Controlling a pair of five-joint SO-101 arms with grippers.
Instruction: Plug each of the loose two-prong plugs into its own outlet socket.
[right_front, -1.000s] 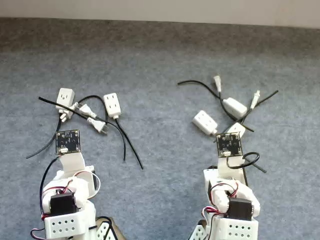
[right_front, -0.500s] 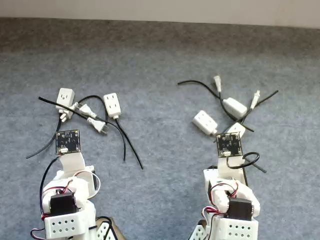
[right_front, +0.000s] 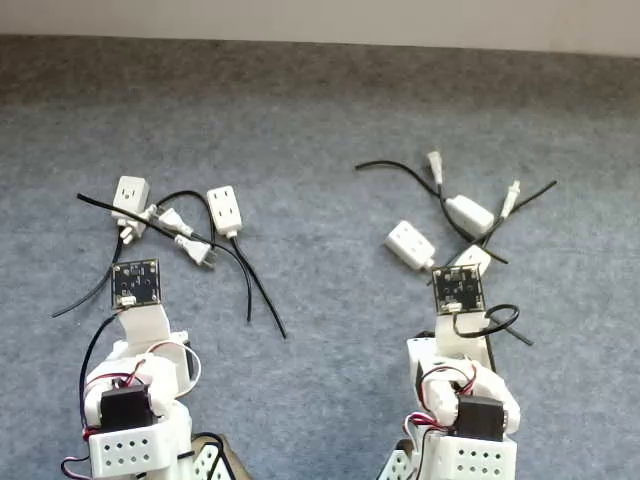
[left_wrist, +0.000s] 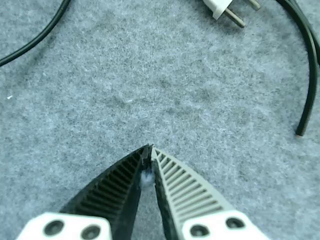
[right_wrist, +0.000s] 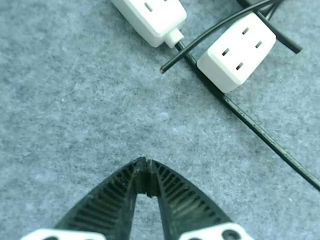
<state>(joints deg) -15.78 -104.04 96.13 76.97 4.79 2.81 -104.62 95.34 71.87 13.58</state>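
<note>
On the grey carpet at the left lie two white outlet sockets (right_front: 130, 190) (right_front: 224, 210) with loose two-prong plugs (right_front: 195, 250) (right_front: 168, 217) on black cables between them. My left gripper (left_wrist: 148, 151) is shut and empty, low over bare carpet, and one plug (left_wrist: 222, 9) lies a short way beyond its tips. At the right lie more sockets (right_front: 410, 244) (right_front: 470, 213) (right_front: 472, 260) and plugs (right_front: 435, 160) (right_front: 513, 192). My right gripper (right_wrist: 146, 164) is shut on nothing, with two sockets (right_wrist: 152, 15) (right_wrist: 236, 51) ahead of it.
Black cables (right_front: 255, 285) (right_front: 505, 322) trail across the carpet near both arms. A cut cable end (left_wrist: 300, 131) lies beside the left gripper. Open carpet spreads between the two clusters (right_front: 320, 220) and toward the far edge.
</note>
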